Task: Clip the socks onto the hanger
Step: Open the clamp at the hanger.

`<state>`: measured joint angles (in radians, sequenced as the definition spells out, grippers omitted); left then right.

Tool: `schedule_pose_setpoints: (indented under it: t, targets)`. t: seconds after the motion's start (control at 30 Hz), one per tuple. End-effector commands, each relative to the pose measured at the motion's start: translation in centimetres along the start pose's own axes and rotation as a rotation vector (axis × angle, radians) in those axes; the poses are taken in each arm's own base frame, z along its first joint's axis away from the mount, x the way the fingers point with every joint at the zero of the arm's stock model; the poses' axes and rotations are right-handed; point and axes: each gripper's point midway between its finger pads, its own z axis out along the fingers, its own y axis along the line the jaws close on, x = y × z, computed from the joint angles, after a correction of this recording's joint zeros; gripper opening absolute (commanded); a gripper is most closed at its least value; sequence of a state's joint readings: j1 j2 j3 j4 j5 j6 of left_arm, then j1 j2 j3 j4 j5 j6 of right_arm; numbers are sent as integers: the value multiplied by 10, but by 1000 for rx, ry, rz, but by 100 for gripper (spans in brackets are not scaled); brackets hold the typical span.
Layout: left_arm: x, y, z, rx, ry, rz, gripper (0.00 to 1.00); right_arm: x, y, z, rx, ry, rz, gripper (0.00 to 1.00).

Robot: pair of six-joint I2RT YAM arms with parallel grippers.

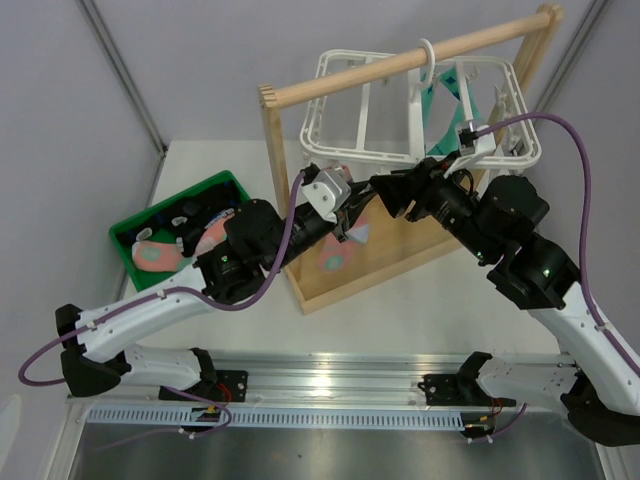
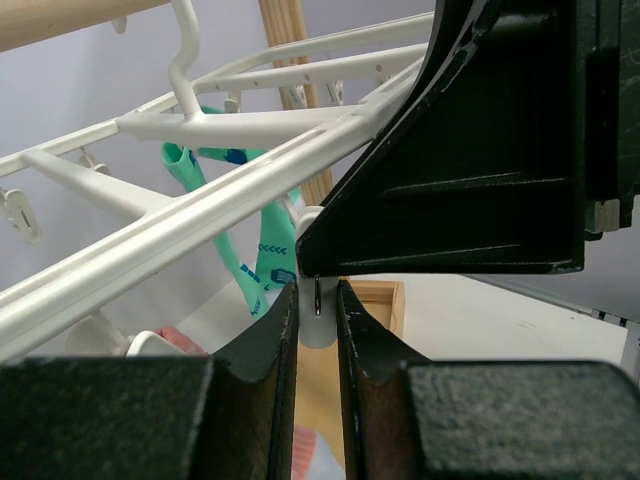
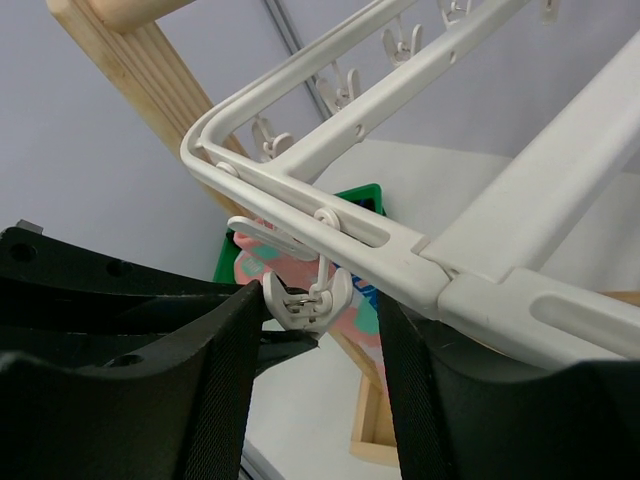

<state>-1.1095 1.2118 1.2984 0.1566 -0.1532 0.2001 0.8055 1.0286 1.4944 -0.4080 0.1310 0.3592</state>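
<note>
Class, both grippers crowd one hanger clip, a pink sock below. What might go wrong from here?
1. The clip is held by the left gripper, between the fingers of the open right gripper; closing may push it aside rather than squeeze it.
2. The left gripper sits just under the right's body; a lift risks collision.
3. The sock could miss the clip.

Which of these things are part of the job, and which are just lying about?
Part of the job: salmon-pink socks, black socks, white clip hanger.
Just there: teal-green socks already hanging, wooden rack, green bin.
</note>
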Motion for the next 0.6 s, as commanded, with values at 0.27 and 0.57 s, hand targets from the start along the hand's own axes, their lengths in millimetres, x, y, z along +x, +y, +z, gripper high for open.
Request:
schedule_pose_setpoints:
  t: [0.27, 0.57]
  targets:
    - [-1, -17, 4, 78, 19, -13, 1, -29, 6, 9, -12, -111, 18, 50]
    - [18, -19, 6, 70, 65, -27, 1, -35, 4, 5, 2, -137, 24, 50]
